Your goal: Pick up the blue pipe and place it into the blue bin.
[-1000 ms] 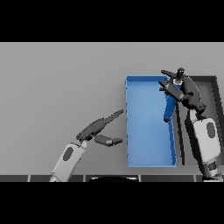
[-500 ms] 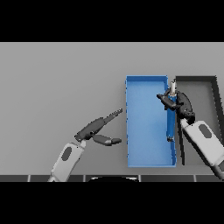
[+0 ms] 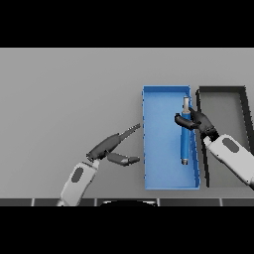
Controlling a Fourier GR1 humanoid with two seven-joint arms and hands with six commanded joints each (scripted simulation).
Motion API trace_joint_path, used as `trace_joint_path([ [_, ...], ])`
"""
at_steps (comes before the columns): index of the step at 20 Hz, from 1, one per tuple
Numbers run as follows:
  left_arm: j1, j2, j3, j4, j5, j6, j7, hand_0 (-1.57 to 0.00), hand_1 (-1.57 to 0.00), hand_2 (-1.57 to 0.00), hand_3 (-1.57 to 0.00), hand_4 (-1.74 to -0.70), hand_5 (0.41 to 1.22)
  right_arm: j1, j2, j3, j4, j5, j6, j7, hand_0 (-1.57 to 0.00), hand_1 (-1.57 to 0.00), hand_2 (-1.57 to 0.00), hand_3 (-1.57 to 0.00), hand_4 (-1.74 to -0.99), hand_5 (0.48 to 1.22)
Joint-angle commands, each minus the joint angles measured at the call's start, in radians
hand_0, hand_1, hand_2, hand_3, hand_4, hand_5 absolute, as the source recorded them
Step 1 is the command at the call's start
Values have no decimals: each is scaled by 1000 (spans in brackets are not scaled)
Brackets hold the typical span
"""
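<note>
Head view: blue pipe (image 3: 185, 137) lengthwise inside blue bin (image 3: 158, 168), right of centre, right hand (image 3: 194, 120) curled round its upper part. Probably stiff, light, slick; mid-shaft grip best. Left hand (image 3: 111, 145) open, lower centre.

The surface (image 3: 69, 89) looks like a flat, matt grey sheet, smooth and without grain or sheen. The blue bin (image 3: 163, 176) looks like smooth plastic, evenly coloured and matt. The blue pipe (image 3: 184, 141) has a smooth blue body with dull grey, metal-looking ends. Beside the bin, the dark tray (image 3: 223, 91) has a matt black rim and a smooth grey floor. Both hands, left (image 3: 110, 147) and right (image 3: 197, 120), look like dark matt plastic; the forearm shells are smooth and pale.
</note>
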Motion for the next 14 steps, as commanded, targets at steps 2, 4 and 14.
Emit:
trace_joint_path([
  [2, 2, 4, 1, -8, 2, -1, -4, 1, 1, 1, 1, -885, 427, -9, -3, 19, 7, -4, 3, 0, -80, -73, -73, -42, -1063, 846],
  [4, -6, -1, 4, -5, 4, 1, 8, 1, 1, 1, 1, -885, 428, -21, -5, 44, 15, 5, 11, 0, -51, -46, -46, -27, -1051, 787],
  [14, -2, -1, -2, 7, -11, 7, -5, 1, 1, 1, 1, -885, 431, -74, -21, 111, 37, 5, 37, 0, -6, -5, -5, -3, -1022, 658],
])
